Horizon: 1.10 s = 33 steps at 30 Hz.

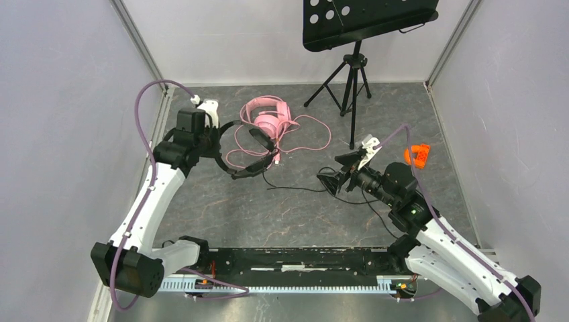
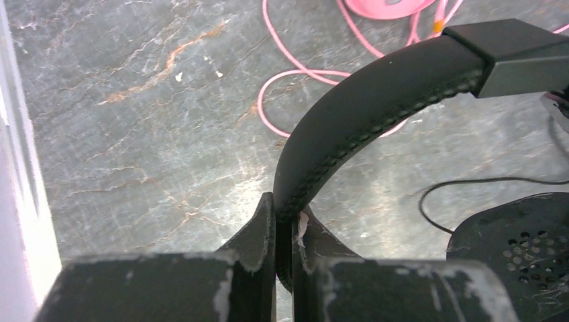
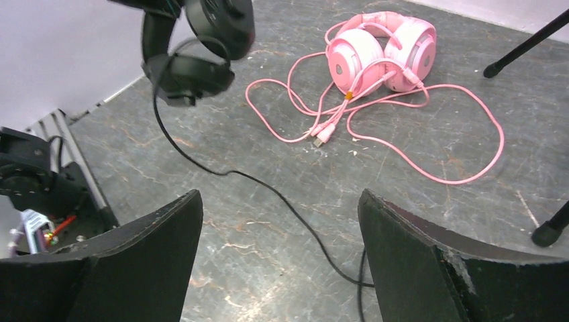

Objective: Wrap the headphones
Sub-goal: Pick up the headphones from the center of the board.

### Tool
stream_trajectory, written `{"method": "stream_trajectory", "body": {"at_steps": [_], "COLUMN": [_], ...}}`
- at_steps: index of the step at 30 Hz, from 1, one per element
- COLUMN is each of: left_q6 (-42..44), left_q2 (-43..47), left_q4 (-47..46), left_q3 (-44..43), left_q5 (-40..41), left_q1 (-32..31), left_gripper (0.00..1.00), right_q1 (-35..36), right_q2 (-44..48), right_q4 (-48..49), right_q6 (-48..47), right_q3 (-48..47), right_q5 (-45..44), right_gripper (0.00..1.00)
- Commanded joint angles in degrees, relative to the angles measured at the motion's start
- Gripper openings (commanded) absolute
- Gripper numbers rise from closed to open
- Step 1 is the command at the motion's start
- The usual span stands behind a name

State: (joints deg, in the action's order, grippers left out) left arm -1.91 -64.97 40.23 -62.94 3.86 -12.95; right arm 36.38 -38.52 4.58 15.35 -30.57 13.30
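The left arm reaches far-left, its left end effector (image 2: 285, 225) clamped on the black headset (image 2: 366, 100)'s band. The right end effector (image 3: 278, 204) points low, fingers apart, over the black cable (image 3: 268, 191). The pink headset (image 1: 268, 118) lies far-centre beside a tripod (image 1: 349, 79).

Left gripper (image 2: 284, 218) is holding the near headset (image 2: 376, 94); the far headset (image 1: 268, 119) is lying behind it on the table (image 1: 268, 215).

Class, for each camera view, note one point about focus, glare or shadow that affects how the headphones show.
Top external: even soft light, sharp, but the black headphones merge with the dark arm. Left wrist: headband stitching crisp, left end effector softer, left edge washed out. Right wrist: pink headphones sharp, pale sheen on the table.
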Motion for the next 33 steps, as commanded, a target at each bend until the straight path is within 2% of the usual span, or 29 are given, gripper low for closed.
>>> {"method": "stream_trajectory", "body": {"at_steps": [1, 9, 13, 18, 21, 24, 27, 33], "left_q6": [-8.4, -12.7, -14.2, -12.3, -11.6, -11.1, -10.7, -11.7], "left_q2": [3.1, 8.0, 10.0, 9.5, 7.5, 4.1, 0.9, 0.7], "left_q4": [4.3, 3.4, 2.9, 5.9, 8.8, 11.4, 14.4, 14.5], "left_q3": [-6.2, -8.3, -8.3, -9.2, -9.1, -9.4, -11.0, -9.8], "left_q5": [-6.6, -15.7, -18.3, -16.6, -13.8, -15.4, -12.7, -11.3], "left_q1": [-0.1, -0.1, -0.1, -0.1, -0.1, -0.8, -3.3, -7.5], "left_gripper": [0.02, 0.02, 0.02, 0.02, 0.02, 0.02, 0.02, 0.02], "right_q1": [0.4, 5.5, 10.3, 16.6, 18.4, 19.3, 19.9, 21.8], "right_q2": [-2.3, -7.4, -9.6, -9.6, -8.6, -9.1, -12.0, -19.8], "right_q4": [9.5, 20.9, 21.2, 15.2, 8.9, 3.1, -2.4, -11.7], "right_q6": [-6.2, -7.5, -11.2, -23.1, -26.5, -26.0, -21.8, -18.3], "right_q3": [-1.4, -2.6, -3.7, -6.8, -11.1, -17.0, -23.8, -33.7], "right_q5": [0.4, 4.4, 0.6, -4.6, -8.6, -11.7, -20.2, -26.6], "right_gripper": [0.89, 0.88, 0.87, 0.87, 0.87, 0.87, 0.84, 0.82]}}
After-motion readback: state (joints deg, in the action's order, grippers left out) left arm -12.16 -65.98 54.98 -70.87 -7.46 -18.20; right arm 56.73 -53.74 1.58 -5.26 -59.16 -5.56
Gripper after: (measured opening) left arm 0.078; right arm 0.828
